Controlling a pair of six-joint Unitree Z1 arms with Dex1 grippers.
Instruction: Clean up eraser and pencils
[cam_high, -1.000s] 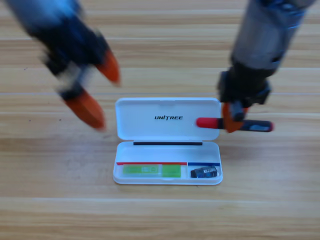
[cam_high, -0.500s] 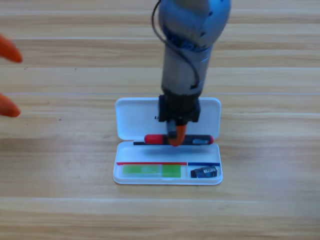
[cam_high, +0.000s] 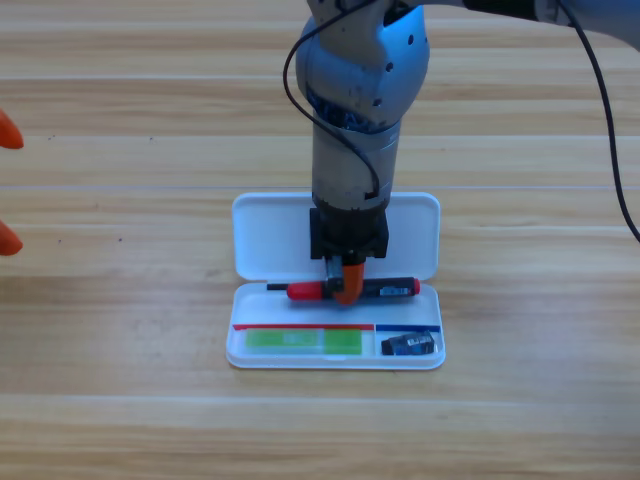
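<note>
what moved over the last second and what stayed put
The right hand, shut on the red-capped pencil, carried it from right of the case lid leftward and down over the white case, at the tray's back edge. The left hand drew back to the picture's left edge. The green pencil and the eraser stayed in their compartments.

— What sort of place is this, then?

— It looks like a robotics lab or test bench. A grey robot arm (cam_high: 355, 110) with a trailing black cable (cam_high: 607, 120) reaches over a plain wooden table (cam_high: 120, 400).

— Anything else pointing that way?

— The table carries just one white case (cam_high: 336, 345), lid open, set square in the middle. An orange jaw tip (cam_high: 8, 238) pokes in at the left edge.
</note>
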